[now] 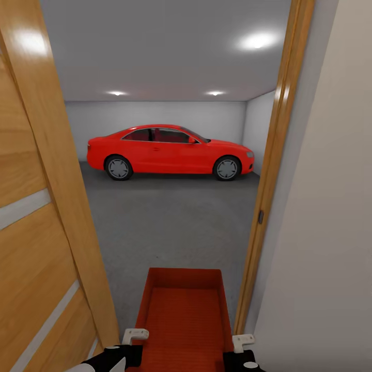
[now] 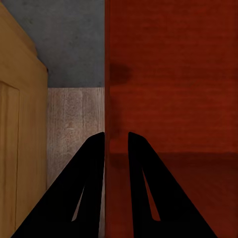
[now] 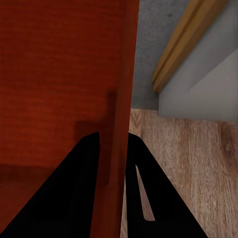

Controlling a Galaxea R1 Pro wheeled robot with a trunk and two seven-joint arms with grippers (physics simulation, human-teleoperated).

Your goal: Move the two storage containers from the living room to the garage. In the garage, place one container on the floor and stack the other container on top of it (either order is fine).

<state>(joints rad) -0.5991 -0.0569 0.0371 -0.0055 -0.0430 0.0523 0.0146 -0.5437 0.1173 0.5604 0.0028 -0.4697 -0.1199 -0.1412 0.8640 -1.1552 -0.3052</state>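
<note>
While each tool (image 2: 117, 144) (image 3: 113, 144) pinches a container (image 1: 183, 315) wall, door (image 1: 36, 217) and frame (image 1: 271, 170) flank it.

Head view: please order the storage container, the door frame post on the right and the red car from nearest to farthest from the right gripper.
1. The storage container: its right wall sits between the jaws of the right gripper.
2. The door frame post: just right of the container, beside the gripper.
3. The red car: far ahead, across the grey floor, by the back wall.
</note>
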